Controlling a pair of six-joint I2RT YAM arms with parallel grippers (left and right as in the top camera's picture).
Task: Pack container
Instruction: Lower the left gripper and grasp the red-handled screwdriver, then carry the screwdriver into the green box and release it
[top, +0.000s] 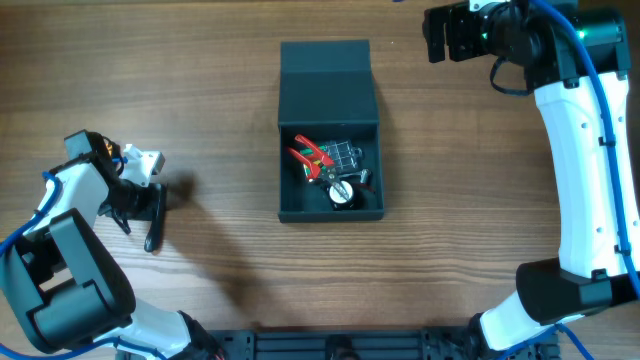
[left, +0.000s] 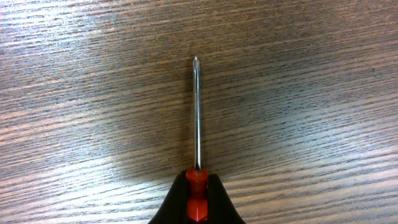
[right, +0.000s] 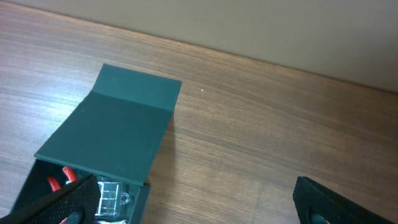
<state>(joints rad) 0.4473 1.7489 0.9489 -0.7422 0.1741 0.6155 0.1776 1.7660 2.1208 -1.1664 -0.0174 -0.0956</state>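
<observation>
**Open container mid-table, screwdriver in left grip**

Table: wood-look top, brown, strong straight grain, matte.

Container: at table centre, between the two arms and touching neither. Dark teal-grey, matte, roughly square, with thin straight walls. Its lid is a flat flap hinged at the far edge, thrown back and open. From the right wrist view the lid reads as a smooth, plain panel with one crease across it.

Inside the container, spread over both the far and near halves:
- pliers with glossy red handles, lying at a slant on the left
- a clear plastic case with a grid of small cells, just beside the pliers
- a round silvery item near the front wall; too small to identify

Left gripper: well left of the container, low over the table. Its black fingers are clamped on the red faceted handle of a screwdriver. The slim polished steel shaft ends in a cross-point tip and points away from the wrist.

Right gripper: at the far right corner, well apart from the container. Textured black fingers spread wide, nothing between them.
</observation>
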